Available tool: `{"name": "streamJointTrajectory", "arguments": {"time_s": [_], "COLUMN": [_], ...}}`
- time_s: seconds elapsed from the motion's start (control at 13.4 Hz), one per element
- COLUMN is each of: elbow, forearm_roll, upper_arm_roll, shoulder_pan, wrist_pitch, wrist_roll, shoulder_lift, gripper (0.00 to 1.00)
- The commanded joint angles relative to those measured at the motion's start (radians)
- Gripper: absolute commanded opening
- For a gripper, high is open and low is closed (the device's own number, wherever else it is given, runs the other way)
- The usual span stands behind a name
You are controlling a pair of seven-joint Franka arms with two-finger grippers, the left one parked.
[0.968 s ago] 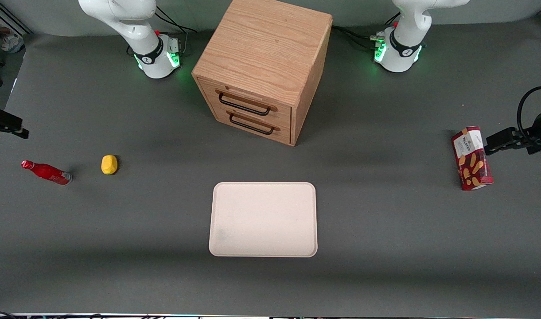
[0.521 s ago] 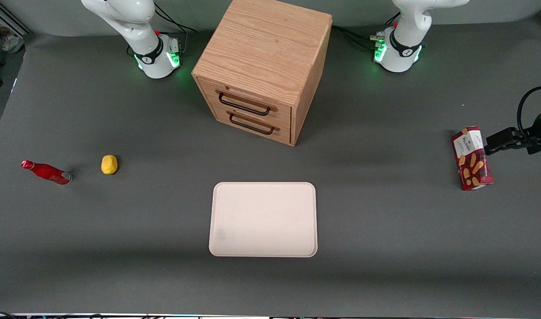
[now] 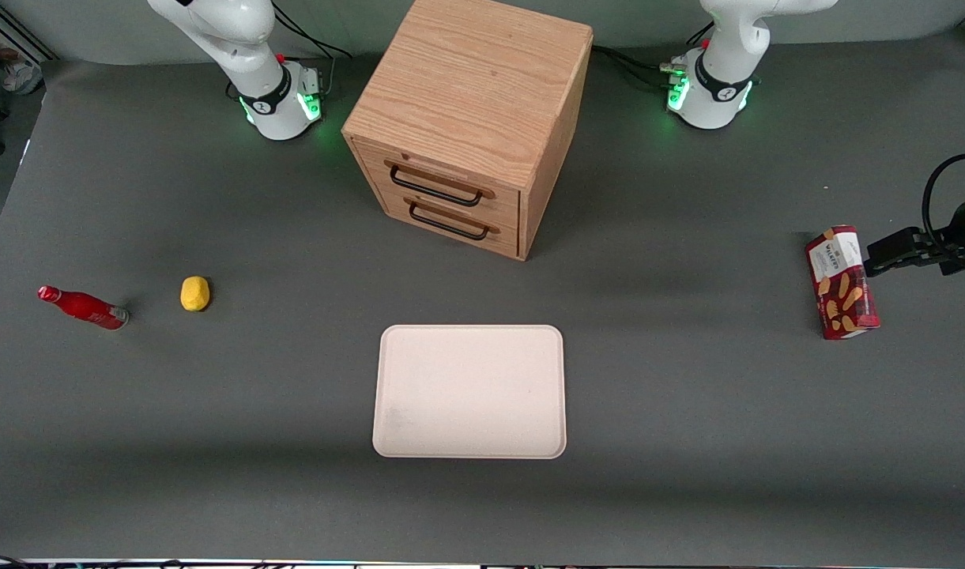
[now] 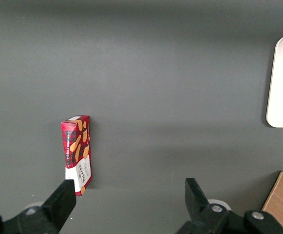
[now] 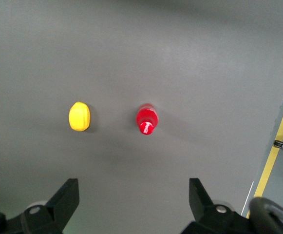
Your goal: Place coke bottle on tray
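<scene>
Coke bottle (image 3: 83, 307) standing near yellow lemon (image 3: 195, 293), gripper (image 5: 134, 195) hovering high above it, jaws spread wide and holding nothing, tray (image 3: 469, 391) sitting well apart.

The right arm's white base (image 3: 280, 103) sits on the counter (image 3: 687, 442), green lights glowing, and its links rise out of the front view. The gripper (image 5: 134, 202) hangs high above the counter with the wrist pointing straight down. Its two dark fingers (image 5: 66, 197) are spread wide apart, with nothing between them, touching nothing.
</scene>
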Motion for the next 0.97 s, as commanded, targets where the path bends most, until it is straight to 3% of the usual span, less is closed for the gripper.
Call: {"name": "streamJointTrajectory", "arguments": {"time_s": [0.0,0.07,0.37,0.89], "elbow": [-0.09,-0.129,-0.258,-0.447], "forearm_roll": [0.016,0.033,0.067,0.091], "upper_arm_roll": [-0.117,-0.168,-0.217,-0.237], "shoulder_pan": [0.107,0.147,0.198,0.209], "wrist_pitch": [0.087,0.119,0.248,0.469], "wrist_roll": [-0.024,-0.024,-0.02,-0.024], "shoulder_lift": [-0.004,-0.007,-0.013,-0.015], "gripper": [1.0,1.0,1.0,1.0]}}
